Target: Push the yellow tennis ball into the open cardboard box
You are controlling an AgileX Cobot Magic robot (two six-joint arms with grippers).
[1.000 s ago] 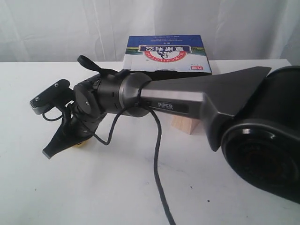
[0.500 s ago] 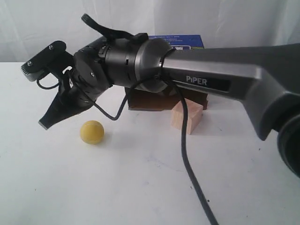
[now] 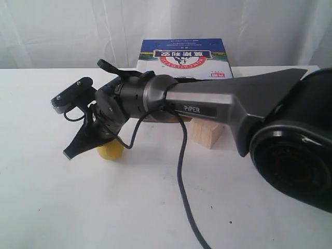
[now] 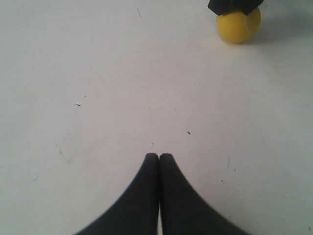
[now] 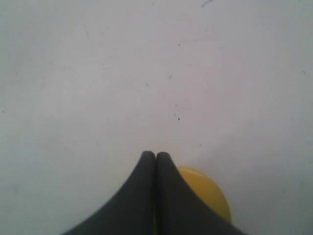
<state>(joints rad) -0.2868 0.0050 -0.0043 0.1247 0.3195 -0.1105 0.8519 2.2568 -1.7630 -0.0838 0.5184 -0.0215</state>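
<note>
Grey PIPER-marked arm (image 3: 228, 98), black cable (image 3: 178, 166)

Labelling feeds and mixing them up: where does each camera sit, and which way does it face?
Exterior view: off the arms, looking across the table toward the cardboard box; the right arm fills it, right gripper at the yellow tennis ball.
Left wrist view: on the left arm, looking down past the shut left gripper at the table.
Right wrist view: on the right arm, looking down over its shut fingers.
All three show the ball.
</note>
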